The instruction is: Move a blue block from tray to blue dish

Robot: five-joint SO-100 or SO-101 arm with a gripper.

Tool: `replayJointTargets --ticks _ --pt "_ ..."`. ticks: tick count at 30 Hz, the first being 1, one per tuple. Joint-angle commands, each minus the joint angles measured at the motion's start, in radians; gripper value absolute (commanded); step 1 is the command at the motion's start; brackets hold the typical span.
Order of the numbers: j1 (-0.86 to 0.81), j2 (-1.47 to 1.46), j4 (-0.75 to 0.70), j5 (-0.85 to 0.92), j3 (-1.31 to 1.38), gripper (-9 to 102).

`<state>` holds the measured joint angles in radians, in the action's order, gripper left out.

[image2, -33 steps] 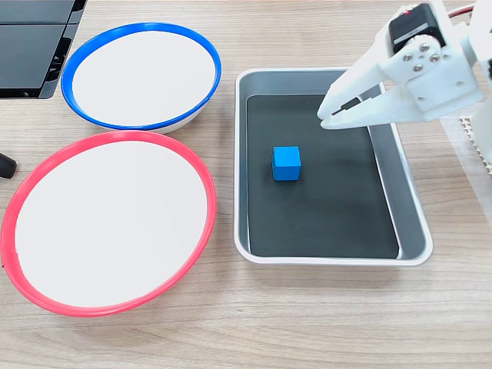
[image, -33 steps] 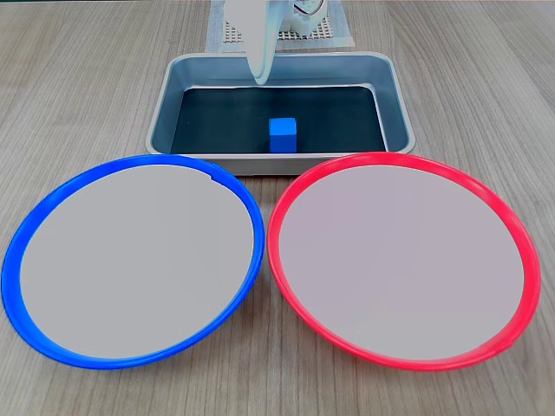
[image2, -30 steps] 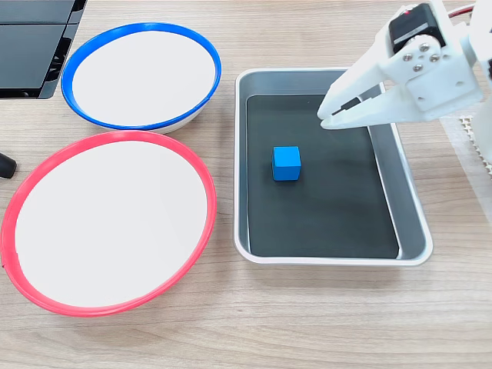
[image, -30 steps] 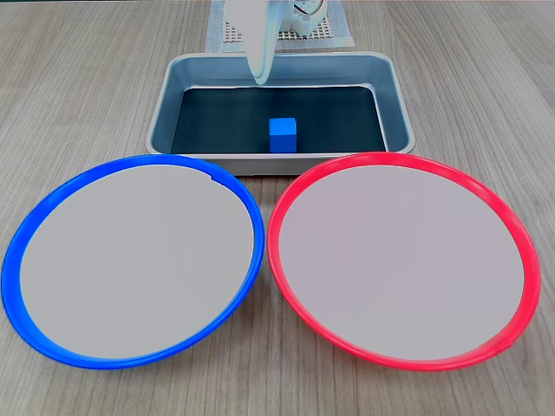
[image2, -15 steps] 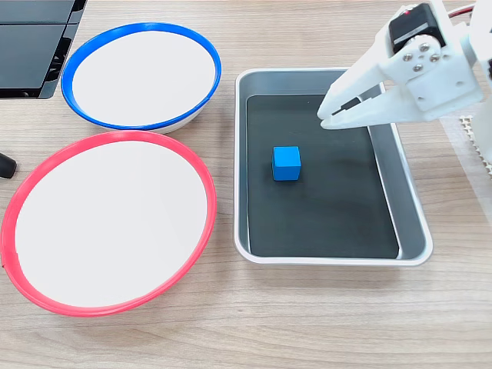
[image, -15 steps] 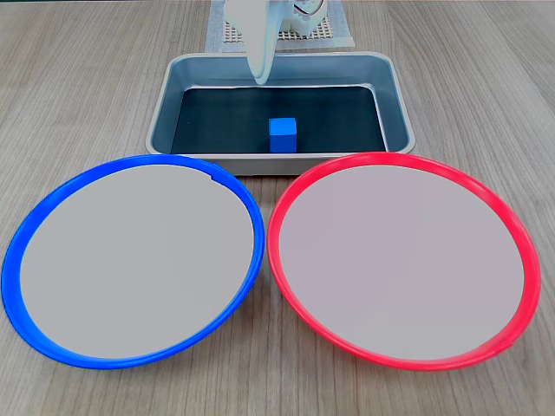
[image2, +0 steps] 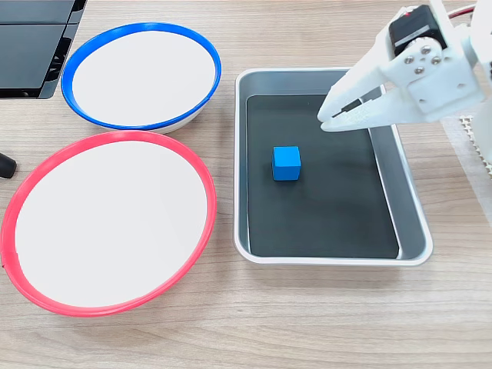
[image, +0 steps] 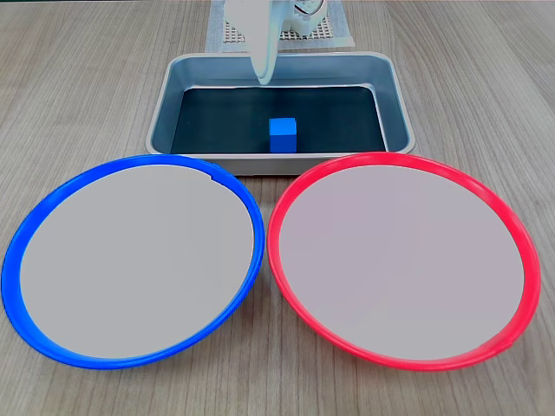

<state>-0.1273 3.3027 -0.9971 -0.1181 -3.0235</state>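
The blue block (image2: pixel 287 163) sits alone on the dark bottom of the grey tray (image2: pixel 409 207), near its middle; it also shows in the other fixed view as the blue block (image: pixel 283 135) in the tray (image: pixel 165 113). My white gripper (image2: pixel 324 121) hovers above the tray's far side, up and to the right of the block and apart from it. Its fingertips meet, so it is shut with nothing held. From the front, the gripper (image: pixel 264 76) hangs over the tray's back edge. The blue dish (image2: pixel 77 65) lies to the left of the tray, and the same blue dish (image: pixel 30 225) is in front of it.
A red-rimmed plate (image2: pixel 19 211) lies beside the blue dish and shows as the red-rimmed plate (image: pixel 529 260) in front of the tray. A black device (image2: pixel 31 46) sits at the top left corner. A white mesh base (image: pixel 338 35) stands behind the tray.
The gripper has shifted only very slightly over the tray. The block and the dishes have not moved.
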Motion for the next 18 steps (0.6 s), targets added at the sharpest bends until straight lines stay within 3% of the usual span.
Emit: replayJointTargets --ticks 1,5,10,14,18 --pt "-0.046 0.009 0.025 0.133 0.009 0" --pt "-0.141 -0.130 0.107 0.604 0.117 0" --pt "-0.233 -0.385 0.146 0.755 0.357 0" --pt "-0.181 -0.618 0.049 0.856 0.569 0" --pt "-0.081 -0.937 -0.173 1.012 0.822 1"
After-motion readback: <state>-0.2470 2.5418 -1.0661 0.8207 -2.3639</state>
